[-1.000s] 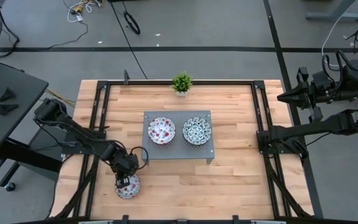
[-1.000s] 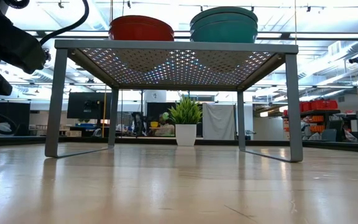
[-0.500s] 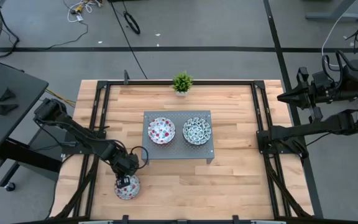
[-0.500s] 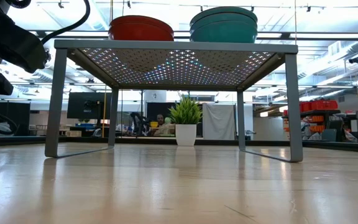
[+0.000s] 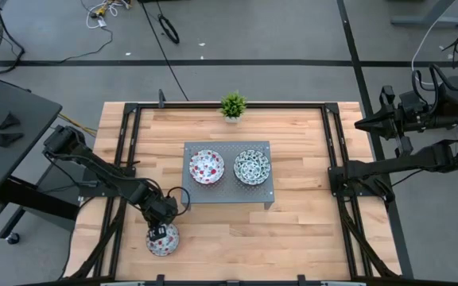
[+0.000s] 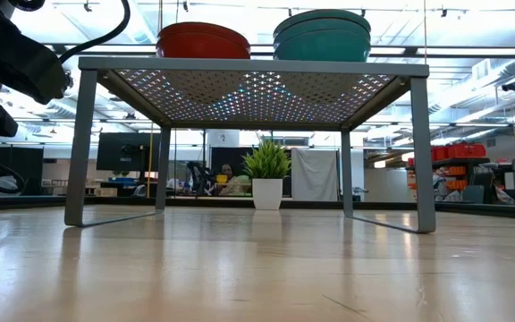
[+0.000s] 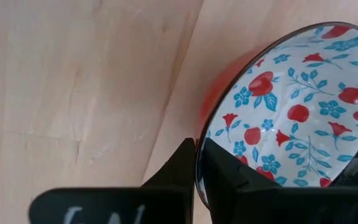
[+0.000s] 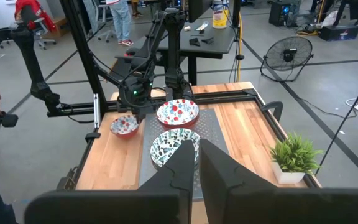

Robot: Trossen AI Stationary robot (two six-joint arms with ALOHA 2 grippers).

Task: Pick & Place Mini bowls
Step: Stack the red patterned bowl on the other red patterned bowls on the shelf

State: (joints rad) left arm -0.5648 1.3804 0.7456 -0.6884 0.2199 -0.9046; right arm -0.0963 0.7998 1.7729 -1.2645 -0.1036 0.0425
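Red-flowered mini bowl [image 7: 291, 112] sits rim-up; left gripper [image 5: 158, 232] pinches its near rim (right arm parked far off).

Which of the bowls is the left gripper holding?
The red-flowered bowl on the bare table near the front edge; left gripper pinches its rim. The other two bowls sit on the grey rack.

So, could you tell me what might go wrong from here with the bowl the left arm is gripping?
The left gripper pinches only the rim of the red-flowered bowl, so it could slip or tip on lifting. It sits near the table's front edge. The rack already carries two bowls, so placing it there risks a knock.
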